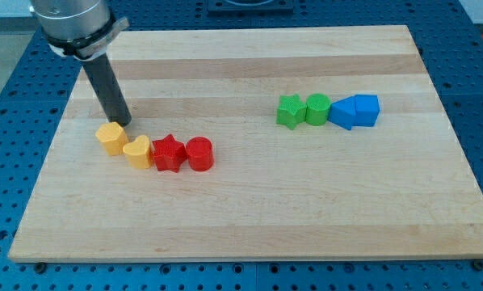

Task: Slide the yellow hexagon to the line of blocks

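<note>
The yellow hexagon (111, 137) lies at the left of the wooden board, touching a yellow heart (137, 150). The heart, a red star (168, 152) and a red cylinder (199, 153) form a line running to the view's right. My tip (123, 123) stands just above and to the right of the hexagon, at its upper edge; whether they touch I cannot tell. The dark rod rises to the arm at the view's top left.
A second line sits at the right: a green star (289, 111), a green cylinder (317, 108) and two blue blocks (342, 111) (367, 109). The wooden board (249, 218) lies on a blue perforated table.
</note>
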`<state>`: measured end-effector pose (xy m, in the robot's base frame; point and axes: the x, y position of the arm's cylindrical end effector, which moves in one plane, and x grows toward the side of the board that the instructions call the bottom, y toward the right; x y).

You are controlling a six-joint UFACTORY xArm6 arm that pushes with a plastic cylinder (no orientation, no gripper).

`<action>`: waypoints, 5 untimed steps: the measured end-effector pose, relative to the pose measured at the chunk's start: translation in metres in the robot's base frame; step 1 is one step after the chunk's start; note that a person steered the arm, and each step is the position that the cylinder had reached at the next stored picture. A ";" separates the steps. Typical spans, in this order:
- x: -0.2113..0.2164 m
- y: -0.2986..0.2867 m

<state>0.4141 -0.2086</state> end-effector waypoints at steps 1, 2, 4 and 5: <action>0.000 -0.002; 0.011 -0.002; 0.024 -0.002; 0.024 -0.003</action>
